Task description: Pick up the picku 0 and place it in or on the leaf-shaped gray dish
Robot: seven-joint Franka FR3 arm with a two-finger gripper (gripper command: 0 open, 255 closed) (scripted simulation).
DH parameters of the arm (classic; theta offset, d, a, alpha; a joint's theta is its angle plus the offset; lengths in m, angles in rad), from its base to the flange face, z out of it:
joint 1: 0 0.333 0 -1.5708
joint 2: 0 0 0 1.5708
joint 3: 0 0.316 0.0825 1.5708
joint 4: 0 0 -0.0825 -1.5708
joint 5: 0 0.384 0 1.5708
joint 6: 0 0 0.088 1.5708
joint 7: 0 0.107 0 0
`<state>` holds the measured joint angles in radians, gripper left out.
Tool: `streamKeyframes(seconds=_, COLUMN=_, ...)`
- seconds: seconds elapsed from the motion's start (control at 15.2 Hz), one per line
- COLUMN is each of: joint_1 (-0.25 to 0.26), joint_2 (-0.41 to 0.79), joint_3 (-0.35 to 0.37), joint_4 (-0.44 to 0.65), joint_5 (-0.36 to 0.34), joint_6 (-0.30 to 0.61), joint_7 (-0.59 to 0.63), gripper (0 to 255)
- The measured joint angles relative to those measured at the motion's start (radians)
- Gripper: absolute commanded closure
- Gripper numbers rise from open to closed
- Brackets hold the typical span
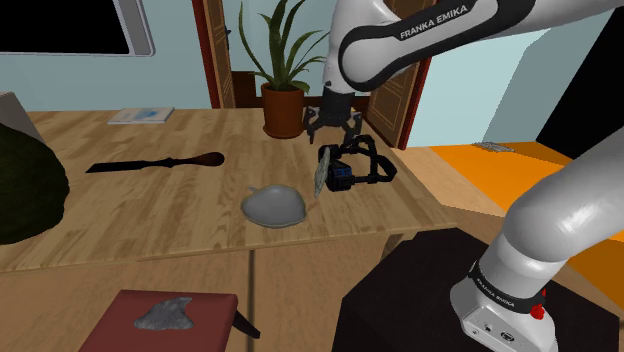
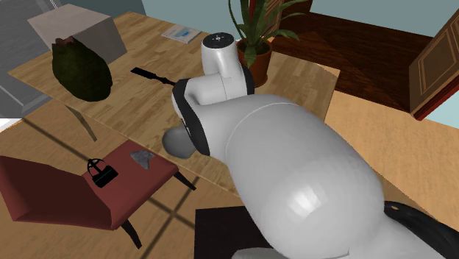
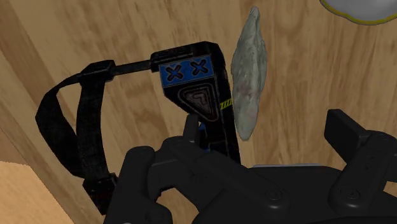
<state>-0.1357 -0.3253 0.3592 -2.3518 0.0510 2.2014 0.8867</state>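
Note:
The picku 0 is a black strapped device with a blue panel and a flat grey-green piece on one side; it lies on the wooden table, near the edge at the shoulder view's right. My gripper hangs just above it, open. In the wrist view the device sits by one finger, and bare wood shows in the gap of the gripper. The leaf-shaped gray dish rests a short way off toward the shoulder view's left, also seen as the dish and the dish.
A potted plant stands just behind the gripper. A long dark utensil, a book and a dark green lump lie further left. A maroon seat with a grey item sits below the table's front edge.

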Motion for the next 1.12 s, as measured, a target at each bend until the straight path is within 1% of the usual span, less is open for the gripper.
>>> streamKeyframes(seconds=0.07, joint_1=-0.005, joint_2=0.017, joint_3=0.012, joint_4=0.006, joint_5=-0.008, joint_6=0.015, joint_7=0.035, gripper=0)
streamKeyframes(seconds=0.2, joint_1=-0.011, joint_2=0.044, joint_3=0.024, joint_4=0.006, joint_5=-0.020, joint_6=0.044, joint_7=0.065, gripper=0)
streamKeyframes(seconds=0.53, joint_1=-0.020, joint_2=0.091, joint_3=0.035, joint_4=-0.022, joint_5=-0.040, joint_6=0.117, joint_7=0.087, gripper=0)
streamKeyframes(seconds=0.99, joint_1=-0.023, joint_2=0.108, joint_3=0.038, joint_4=-0.028, joint_5=-0.048, joint_6=0.139, joint_7=0.093, gripper=0)
streamKeyframes(seconds=1.06, joint_1=-0.023, joint_2=0.108, joint_3=0.038, joint_4=-0.028, joint_5=-0.048, joint_6=0.139, joint_7=0.093, gripper=255)
streamKeyframes(seconds=1.12, joint_1=-0.023, joint_2=0.108, joint_3=0.038, joint_4=-0.028, joint_5=-0.048, joint_6=0.139, joint_7=0.093, gripper=255)
